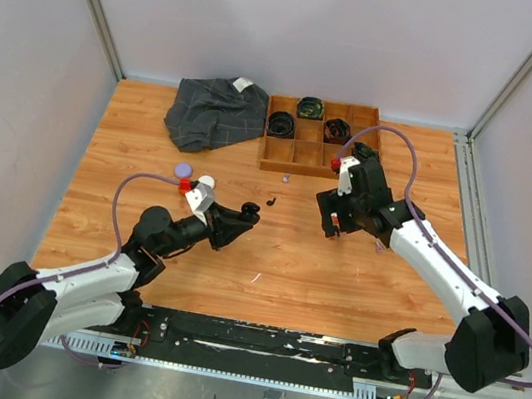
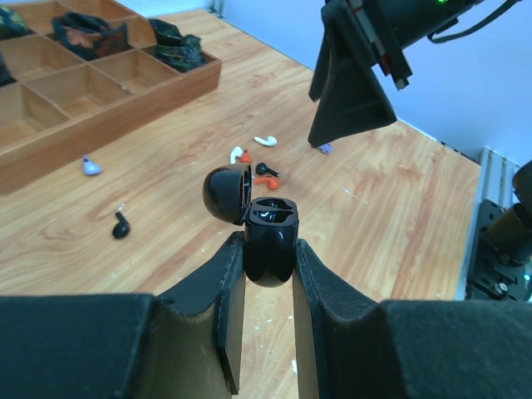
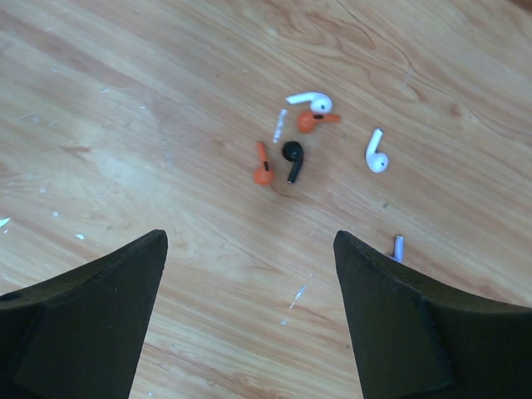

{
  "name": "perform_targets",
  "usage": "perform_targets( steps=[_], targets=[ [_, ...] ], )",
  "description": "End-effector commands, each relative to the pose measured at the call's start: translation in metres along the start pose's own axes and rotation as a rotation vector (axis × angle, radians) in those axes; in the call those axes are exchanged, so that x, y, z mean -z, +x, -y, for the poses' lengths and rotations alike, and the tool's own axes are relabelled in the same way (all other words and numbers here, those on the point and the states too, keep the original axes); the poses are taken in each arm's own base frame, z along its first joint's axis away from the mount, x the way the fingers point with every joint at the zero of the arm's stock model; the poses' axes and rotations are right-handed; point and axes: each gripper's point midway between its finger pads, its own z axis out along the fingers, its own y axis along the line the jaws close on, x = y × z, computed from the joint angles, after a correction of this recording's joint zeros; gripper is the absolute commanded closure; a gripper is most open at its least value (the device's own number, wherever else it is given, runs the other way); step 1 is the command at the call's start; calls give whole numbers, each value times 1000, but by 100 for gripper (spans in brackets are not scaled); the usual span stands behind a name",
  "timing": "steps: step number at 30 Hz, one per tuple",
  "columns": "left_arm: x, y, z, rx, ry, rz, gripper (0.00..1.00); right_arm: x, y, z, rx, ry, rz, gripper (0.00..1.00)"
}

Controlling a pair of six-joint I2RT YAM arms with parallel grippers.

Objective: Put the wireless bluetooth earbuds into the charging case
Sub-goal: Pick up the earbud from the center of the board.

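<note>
Firmly, left jaws grip open case [image 2: 269, 243] — right jaws wide above earbuds [image 3: 293, 158].

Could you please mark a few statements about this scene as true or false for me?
1. The left gripper grips the black charging case, whose lid is open. True.
2. The right gripper is clamped shut. False: it is open and holds nothing, above the loose earbuds.
3. A black earbud lies beside an orange earbud. True.
4. The grey cloth lies inside the wooden tray. False: it lies on the table, beside the tray's left end.
</note>
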Motion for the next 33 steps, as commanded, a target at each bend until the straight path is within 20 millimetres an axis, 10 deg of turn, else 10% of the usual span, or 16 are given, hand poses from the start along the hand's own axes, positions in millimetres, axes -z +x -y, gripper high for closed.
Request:
perform_targets(
  steps=[1,17,33],
  targets=[
    [10,-5,-17,-43,-104,32,100,-8,8,26,-129,60,-84,19],
    [33,-7,-24,-109,-166,134,100,-68,34,61,-211,131,-307,45],
    [30,-6,-14,-125,-101,117,100,-102,46,44,-262,42,-380,60]
  ],
)
